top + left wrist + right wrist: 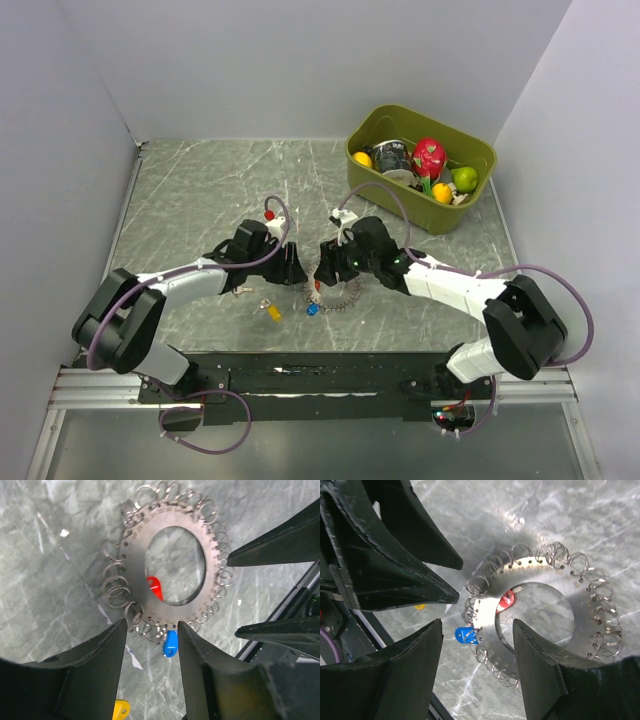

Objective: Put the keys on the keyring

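Observation:
The keyring lies flat on the marble table: a metal disc with a wide hole, rimmed with many small split rings, with a red-capped key and a blue-capped key on it. It also shows in the right wrist view. A yellow-capped key lies loose to the left of it. A small silver key lies under the left arm; its cap colour is unclear. My left gripper and right gripper hover open and empty, tips close together over the ring's left edge.
A green bin with toy fruit and a can stands at the back right. White walls close the table on the left, back and right. The black base rail runs along the near edge.

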`<state>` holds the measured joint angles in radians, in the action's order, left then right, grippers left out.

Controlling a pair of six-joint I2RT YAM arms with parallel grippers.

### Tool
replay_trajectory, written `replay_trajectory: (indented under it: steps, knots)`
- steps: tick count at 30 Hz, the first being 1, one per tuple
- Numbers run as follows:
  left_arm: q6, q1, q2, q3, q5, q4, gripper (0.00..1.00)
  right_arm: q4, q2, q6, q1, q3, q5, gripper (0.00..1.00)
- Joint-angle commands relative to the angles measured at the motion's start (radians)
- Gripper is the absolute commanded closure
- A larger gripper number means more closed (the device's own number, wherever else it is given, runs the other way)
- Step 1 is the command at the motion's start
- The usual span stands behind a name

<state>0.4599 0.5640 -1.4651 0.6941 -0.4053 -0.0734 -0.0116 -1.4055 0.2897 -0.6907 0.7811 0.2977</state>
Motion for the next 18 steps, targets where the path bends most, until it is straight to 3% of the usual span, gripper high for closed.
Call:
replay_trajectory:
  steps: [1,18]
  knots:
    - [0.02,-0.018,-0.023,-0.019,-0.012,-0.078,0.5,-0.044,-0.03,-0.014,0.013,0.027,0.015,0.35]
    - [0.062,-0.024,-0.034,-0.054,0.036,-0.167,0.51,-0.001,-0.059,0.028,0.085,0.021,0.054,0.36]
